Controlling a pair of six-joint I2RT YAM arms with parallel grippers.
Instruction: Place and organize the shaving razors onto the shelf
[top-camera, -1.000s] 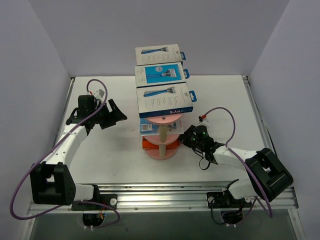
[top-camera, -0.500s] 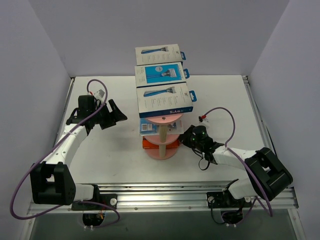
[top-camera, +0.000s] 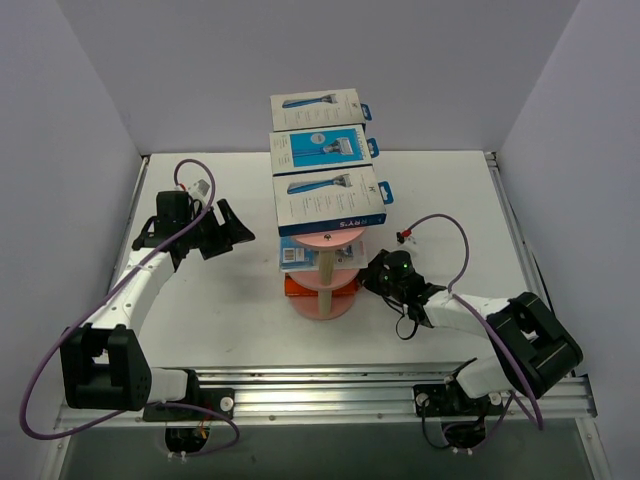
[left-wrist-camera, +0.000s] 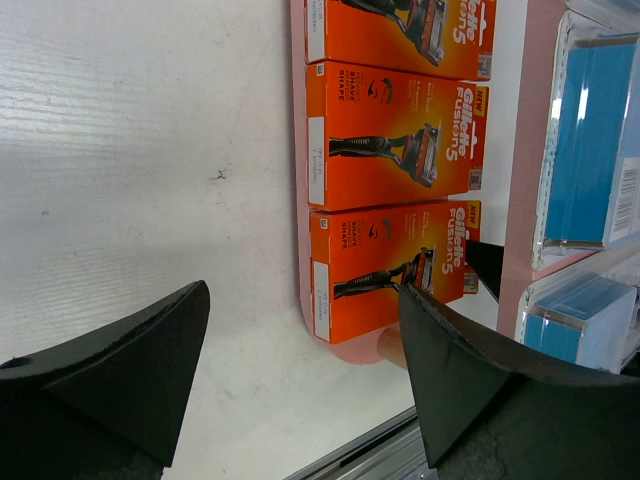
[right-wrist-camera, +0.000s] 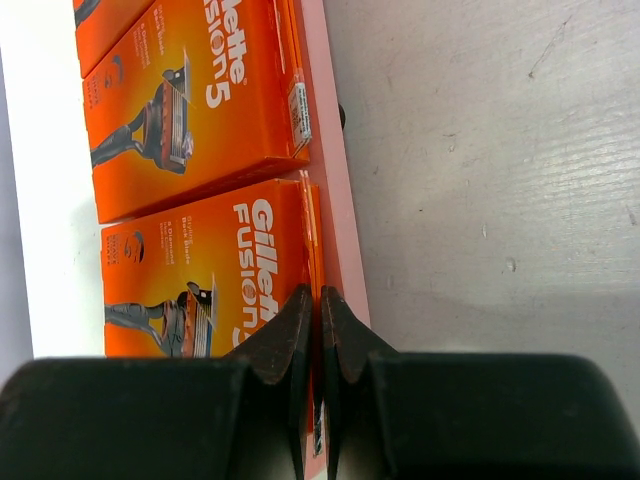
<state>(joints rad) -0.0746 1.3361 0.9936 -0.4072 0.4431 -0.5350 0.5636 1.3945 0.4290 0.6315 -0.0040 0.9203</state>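
Note:
The pink shelf (top-camera: 330, 306) stands mid-table with a beige post. Three white-and-blue Harry's boxes (top-camera: 330, 198) lie in a row on its top tier. A clear blister pack (top-camera: 292, 257) sits on the middle tier. Orange razor packs (top-camera: 296, 288) lie on the bottom tier; three show in the left wrist view (left-wrist-camera: 395, 135). My right gripper (top-camera: 368, 278) is at the bottom tier's right side. In its wrist view it (right-wrist-camera: 320, 292) is shut on the edge of the nearest orange pack (right-wrist-camera: 200, 270). My left gripper (top-camera: 235, 230) is open and empty, left of the shelf (left-wrist-camera: 350, 350).
White walls enclose the table on the left, back and right. A metal rail (top-camera: 320, 385) runs along the near edge by the arm bases. Purple cables loop from both arms. Clear blister packs with blue inserts (left-wrist-camera: 590, 140) show on the middle tier.
My right gripper has edged slightly left toward the shelf. The left arm and the packs on the top tier have not moved.

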